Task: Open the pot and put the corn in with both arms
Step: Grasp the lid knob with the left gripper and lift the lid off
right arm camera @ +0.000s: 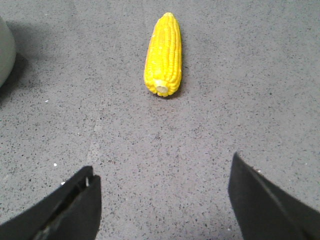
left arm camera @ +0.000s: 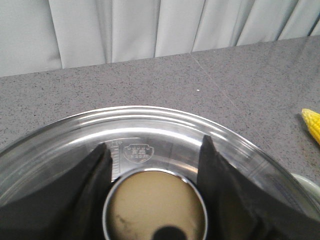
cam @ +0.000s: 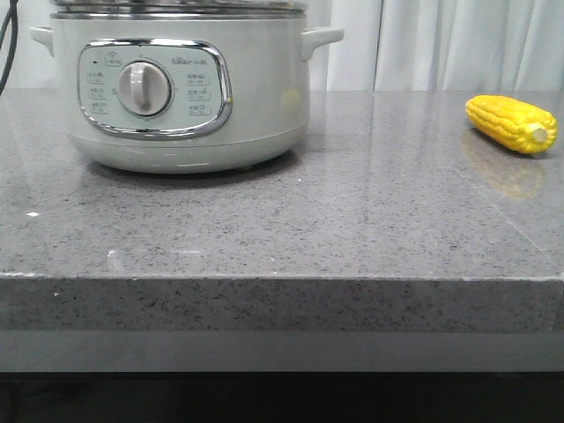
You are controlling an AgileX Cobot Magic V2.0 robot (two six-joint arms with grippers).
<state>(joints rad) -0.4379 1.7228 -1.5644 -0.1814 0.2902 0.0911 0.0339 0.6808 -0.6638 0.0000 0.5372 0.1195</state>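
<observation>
pot (cam: 181, 88) lid (left arm camera: 150, 135) is on; your left gripper (left arm camera: 155, 165) grips its knob (left arm camera: 155, 210). corn (right arm camera: 163, 55) lies untouched ahead of your spread right gripper (right arm camera: 162, 200).

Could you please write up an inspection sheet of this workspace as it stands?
Surface: grey speckled countertop, glossy.
Job's things: pot at left, glass lid on; corn lying at right, apart from the pot.
Clutter: nothing seen.
Grippers: left gripper closed on the lid knob, fingers either side of it; right gripper open above the counter, short of the corn.
Cables: dark cable at far left edge.
Surroundings: pale curtain behind.
</observation>
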